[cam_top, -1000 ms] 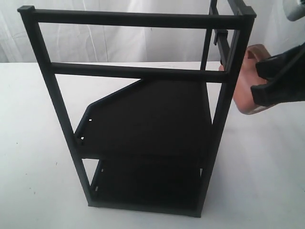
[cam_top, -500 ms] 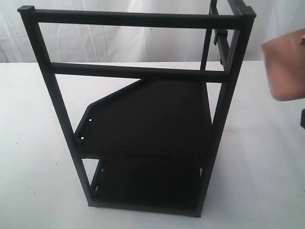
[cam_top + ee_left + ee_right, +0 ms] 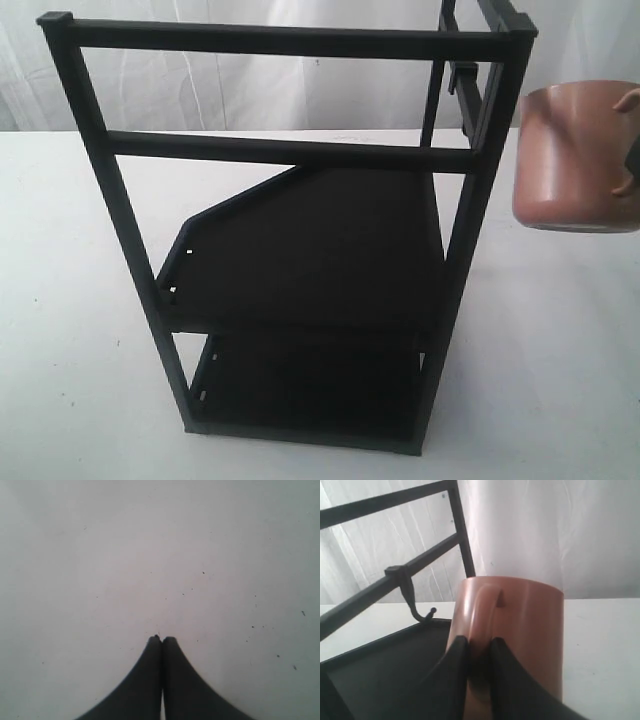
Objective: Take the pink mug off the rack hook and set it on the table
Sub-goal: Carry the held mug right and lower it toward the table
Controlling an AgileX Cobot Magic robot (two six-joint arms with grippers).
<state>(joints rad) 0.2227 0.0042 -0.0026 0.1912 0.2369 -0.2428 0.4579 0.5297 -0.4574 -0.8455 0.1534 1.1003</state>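
The pink mug [image 3: 572,160] hangs in the air to the right of the rack [image 3: 300,150], clear of it and above the table [image 3: 60,300]. My right gripper [image 3: 479,641] is shut on the mug's loop handle [image 3: 482,610], with one finger on each side of the loop. The rack hook [image 3: 420,612] juts from the black bar with nothing on it, and it also shows as a small black bracket [image 3: 462,75] on the rack's far upper bar. My left gripper [image 3: 161,639] is shut on nothing over bare white tabletop [image 3: 150,555]. It is out of the exterior view.
The tall black frame rack has two dark shelves [image 3: 320,250] and stands in the middle of the table. White curtain [image 3: 250,95] hangs behind it. White tabletop stretches to the rack's left and right.
The mug has left the rack's right post, swung out to the right, and now hangs with its side facing the camera. The right arm has slid almost out of the exterior view.
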